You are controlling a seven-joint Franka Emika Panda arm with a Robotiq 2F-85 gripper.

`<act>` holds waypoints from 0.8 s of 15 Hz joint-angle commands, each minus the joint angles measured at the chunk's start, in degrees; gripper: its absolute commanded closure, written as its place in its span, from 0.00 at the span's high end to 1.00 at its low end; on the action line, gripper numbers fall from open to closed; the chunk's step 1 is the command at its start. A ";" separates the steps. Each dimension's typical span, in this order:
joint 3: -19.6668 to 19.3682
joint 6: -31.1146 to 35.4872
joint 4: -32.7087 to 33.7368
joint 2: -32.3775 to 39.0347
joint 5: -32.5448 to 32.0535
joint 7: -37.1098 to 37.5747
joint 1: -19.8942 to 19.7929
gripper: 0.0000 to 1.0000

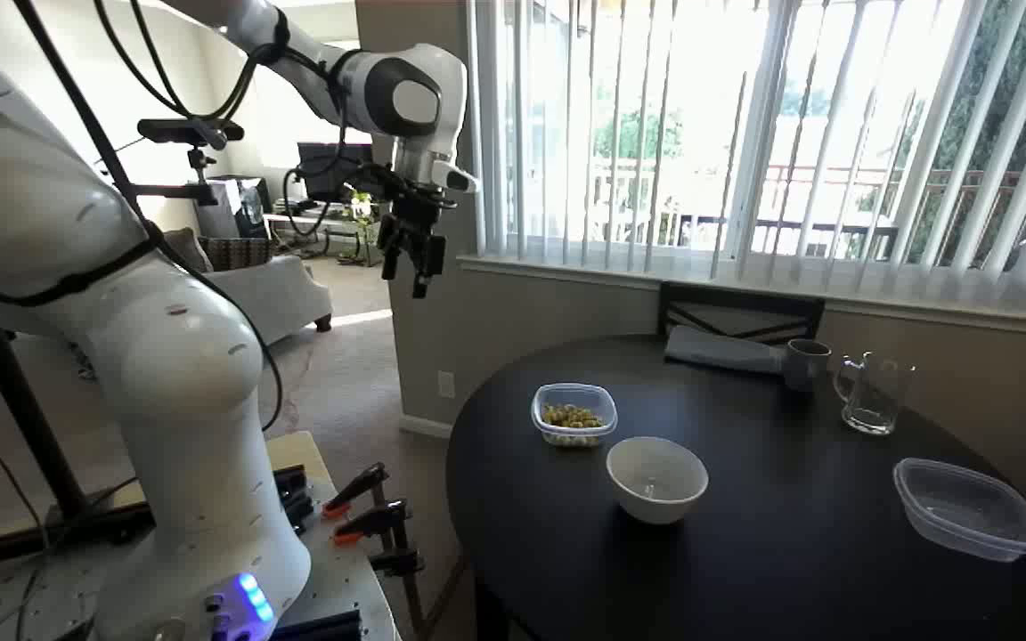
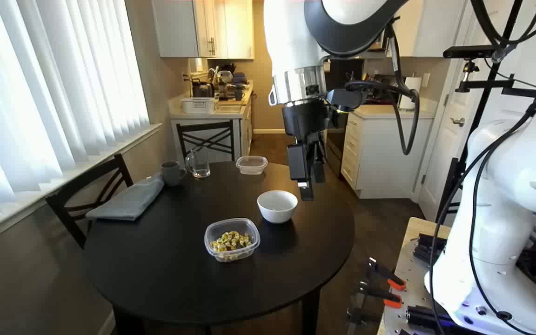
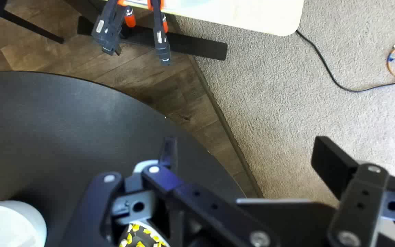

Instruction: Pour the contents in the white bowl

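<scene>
The contents, a small heap of yellowish-brown bits (image 1: 572,415) (image 2: 231,241), lie in a small clear tub (image 1: 577,432) (image 2: 239,254) on the dark round table. In the wrist view some bits (image 3: 141,236) show at the bottom edge, partly hidden behind a finger. The white bowl (image 1: 656,485) (image 2: 277,209) stands upright beside the tub, and no bits show in it. Part of it is in the wrist view (image 3: 29,219) at the lower left. My gripper (image 1: 412,267) (image 2: 306,181) (image 3: 247,149) is open and empty, high above the tabletop and apart from both.
On the table (image 1: 771,579) (image 2: 165,279) are a larger clear shallow container (image 1: 967,512) (image 2: 251,165), a glass mug (image 1: 874,401) (image 2: 199,165), a grey cup (image 1: 805,365) (image 2: 171,173) and a folded grey cloth (image 1: 720,350) (image 2: 126,202). Chairs stand around it.
</scene>
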 commanded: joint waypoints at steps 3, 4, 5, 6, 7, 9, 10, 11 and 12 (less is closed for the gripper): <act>0.18 -0.18 0.12 0.00 0.06 -0.05 -0.20 1.00; 0.18 -0.18 0.12 0.00 0.06 -0.05 -0.21 1.00; 0.18 -0.18 0.12 0.00 0.06 -0.05 -0.20 1.00; 0.18 -0.18 0.12 0.00 0.06 -0.05 -0.20 1.00; -0.08 0.25 1.29 2.02 0.21 -0.24 -0.52 1.00; -1.58 2.75 2.98 6.82 1.83 0.02 -1.96 1.00; -2.32 4.42 3.69 9.21 3.24 -0.02 -2.35 1.00; -2.75 7.16 4.04 11.46 4.50 0.81 -2.98 1.00; -3.67 10.31 4.54 14.47 7.37 -0.67 -2.90 1.00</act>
